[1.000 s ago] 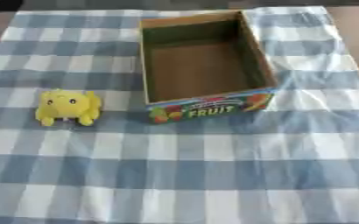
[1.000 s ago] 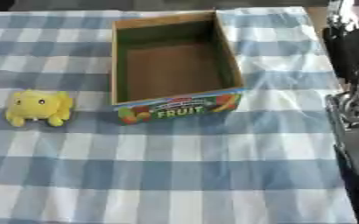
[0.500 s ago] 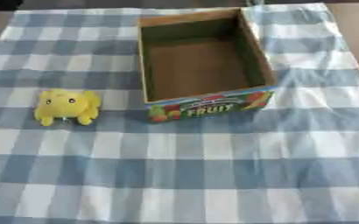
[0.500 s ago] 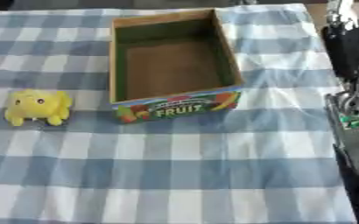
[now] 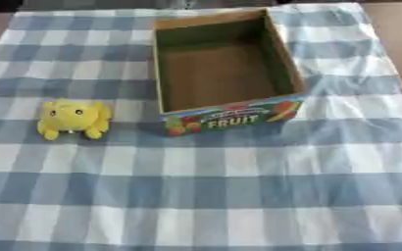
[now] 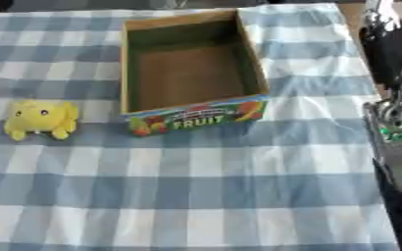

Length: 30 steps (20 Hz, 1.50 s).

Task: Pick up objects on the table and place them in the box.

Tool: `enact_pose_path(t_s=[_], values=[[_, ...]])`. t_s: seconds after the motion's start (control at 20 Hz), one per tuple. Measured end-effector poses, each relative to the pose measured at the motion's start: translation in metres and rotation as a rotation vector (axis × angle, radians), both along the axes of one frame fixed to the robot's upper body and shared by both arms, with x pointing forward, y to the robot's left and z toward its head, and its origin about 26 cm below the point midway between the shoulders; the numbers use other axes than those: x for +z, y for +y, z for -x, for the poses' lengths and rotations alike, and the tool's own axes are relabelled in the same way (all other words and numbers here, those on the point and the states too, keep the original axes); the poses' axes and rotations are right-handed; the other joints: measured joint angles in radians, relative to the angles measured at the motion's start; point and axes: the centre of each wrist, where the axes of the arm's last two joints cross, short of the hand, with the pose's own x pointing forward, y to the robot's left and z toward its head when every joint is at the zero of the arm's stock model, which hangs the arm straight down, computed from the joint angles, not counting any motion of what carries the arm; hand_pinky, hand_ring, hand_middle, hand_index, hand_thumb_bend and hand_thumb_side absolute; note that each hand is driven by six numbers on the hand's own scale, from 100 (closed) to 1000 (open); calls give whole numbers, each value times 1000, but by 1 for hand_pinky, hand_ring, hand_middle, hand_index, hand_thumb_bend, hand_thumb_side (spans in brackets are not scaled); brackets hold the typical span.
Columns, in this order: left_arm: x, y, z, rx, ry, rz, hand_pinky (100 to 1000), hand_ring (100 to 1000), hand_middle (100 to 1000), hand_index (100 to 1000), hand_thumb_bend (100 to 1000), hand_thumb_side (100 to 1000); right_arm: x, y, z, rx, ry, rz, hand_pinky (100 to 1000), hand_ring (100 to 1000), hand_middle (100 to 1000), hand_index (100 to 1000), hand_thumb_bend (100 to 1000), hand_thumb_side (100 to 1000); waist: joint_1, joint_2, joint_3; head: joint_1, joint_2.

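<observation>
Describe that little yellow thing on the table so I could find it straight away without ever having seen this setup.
Start at the blue and white checked cloth covering the table, then find the open cardboard box with FRUIT printed on its front. To the left of the box, apart from it, sits a yellow plush toy with dark eyes. It is the only loose object on the cloth, and the only bright yellow one.

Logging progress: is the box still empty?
Empty: the box shows only its bare brown floor; the yellow toy sits outside on the cloth.
</observation>
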Motion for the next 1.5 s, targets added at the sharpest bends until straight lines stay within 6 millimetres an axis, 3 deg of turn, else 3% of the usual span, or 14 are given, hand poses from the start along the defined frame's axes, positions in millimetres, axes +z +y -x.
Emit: enact_pose_path(t_s=[0.2, 0.55, 0.8, 1.1, 1.5], values=[[7, 2, -2, 17, 136, -218, 800, 781, 717, 926, 100, 678, 0, 1, 0, 4, 4, 8, 728, 591, 612, 818, 100, 640, 1, -1, -3, 1, -10], [12, 1, -13, -7, 301, -448, 836, 819, 748, 980, 100, 730, 0, 2, 0, 14, 9, 16, 728, 591, 611, 818, 100, 639, 2, -2, -7, 9, -29], [12, -11, -22, -51, 385, -529, 852, 836, 765, 1000, 100, 792, 0, 3, -1, 23, 16, 22, 729, 591, 611, 818, 100, 637, 6, -3, -9, 13, -33], [5, -29, -33, -104, 484, -549, 846, 833, 750, 983, 105, 936, -1, 4, -1, 25, 22, 25, 729, 591, 610, 818, 100, 635, 7, -3, -15, 25, -41], [-5, -49, -42, -140, 593, -556, 842, 851, 788, 1000, 292, 911, -1, 5, -1, 32, 30, 32, 729, 590, 608, 818, 100, 635, 12, -3, -18, 36, -50]])
